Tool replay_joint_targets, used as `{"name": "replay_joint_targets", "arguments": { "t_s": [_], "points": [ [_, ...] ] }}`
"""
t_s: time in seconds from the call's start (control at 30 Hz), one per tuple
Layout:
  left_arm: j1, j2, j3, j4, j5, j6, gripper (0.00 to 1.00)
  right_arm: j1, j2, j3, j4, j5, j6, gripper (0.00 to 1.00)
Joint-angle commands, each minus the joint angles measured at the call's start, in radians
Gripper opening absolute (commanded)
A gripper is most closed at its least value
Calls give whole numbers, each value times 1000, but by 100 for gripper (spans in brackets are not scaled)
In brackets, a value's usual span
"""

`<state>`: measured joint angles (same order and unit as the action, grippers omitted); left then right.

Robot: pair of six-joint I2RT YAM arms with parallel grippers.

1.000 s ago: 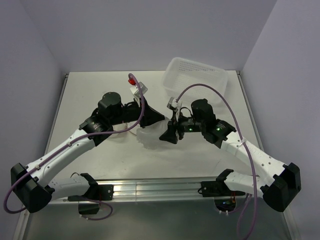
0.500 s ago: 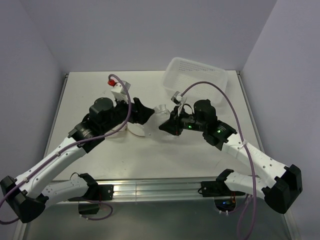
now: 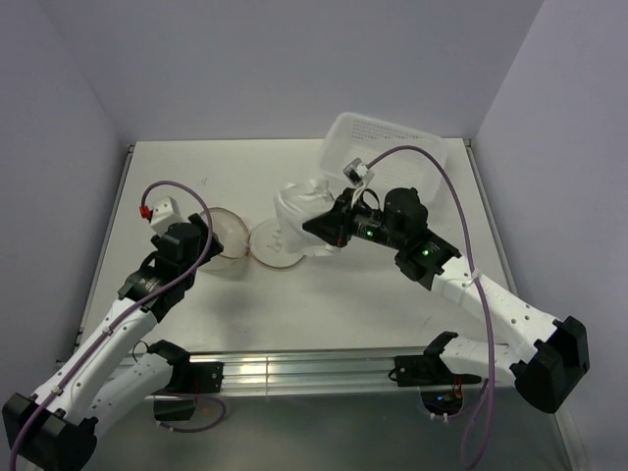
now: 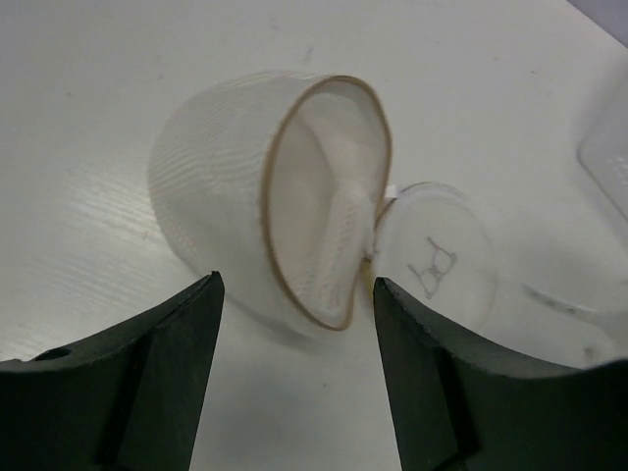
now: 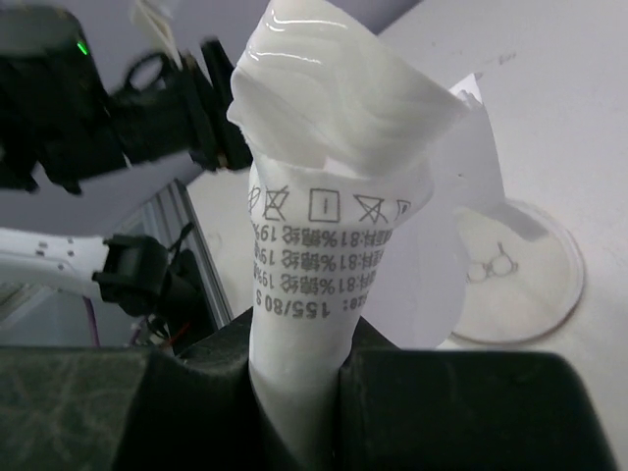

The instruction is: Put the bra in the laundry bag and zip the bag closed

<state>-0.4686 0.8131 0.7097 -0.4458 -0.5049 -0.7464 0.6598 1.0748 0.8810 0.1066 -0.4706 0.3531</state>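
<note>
The bra (image 3: 302,199) is a bunched white garment hanging above the table, and my right gripper (image 3: 322,228) is shut on it. In the right wrist view the bra (image 5: 339,137), with its printed care label, stands pinched in that gripper (image 5: 299,392). The laundry bag (image 3: 226,233) lies on its side, mouth open, its disc lid (image 3: 278,243) flat beside it. My left gripper (image 4: 294,378) is open and holds nothing, a short way back from the bag's beige rim (image 4: 329,191) and the lid (image 4: 437,260) with its icon.
A white perforated plastic basket (image 3: 388,147) stands at the back right of the table, just behind the right arm; its edge (image 4: 608,147) shows in the left wrist view. The left arm (image 5: 147,88) shows beyond the held bra.
My left gripper opened, let go and moved to the left, away from the bra and over to the bag. My right gripper closed on the bra and lifted it up and toward the back.
</note>
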Motion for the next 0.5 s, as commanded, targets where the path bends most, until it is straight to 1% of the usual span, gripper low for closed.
{"name": "replay_joint_targets", "arguments": {
  "t_s": [0.0,0.03,0.23,0.3,0.37,0.4,0.47],
  "points": [
    [63,-32,-41,34,-41,-76,68,8,60,94,165,-28,87,0],
    [73,-32,-53,51,-21,-80,68,11,98,114,212,-43,99,0],
    [149,14,-72,146,19,-87,65,38,265,196,339,-57,187,0],
    [177,31,-93,183,38,-82,63,52,312,240,352,-77,202,0],
    [188,40,-108,231,72,-73,58,66,368,275,377,-91,224,0],
    [194,41,-113,242,77,-74,52,78,385,286,384,-100,237,0],
    [196,49,-122,272,92,-65,44,90,425,308,410,-115,248,0]
  ]
}}
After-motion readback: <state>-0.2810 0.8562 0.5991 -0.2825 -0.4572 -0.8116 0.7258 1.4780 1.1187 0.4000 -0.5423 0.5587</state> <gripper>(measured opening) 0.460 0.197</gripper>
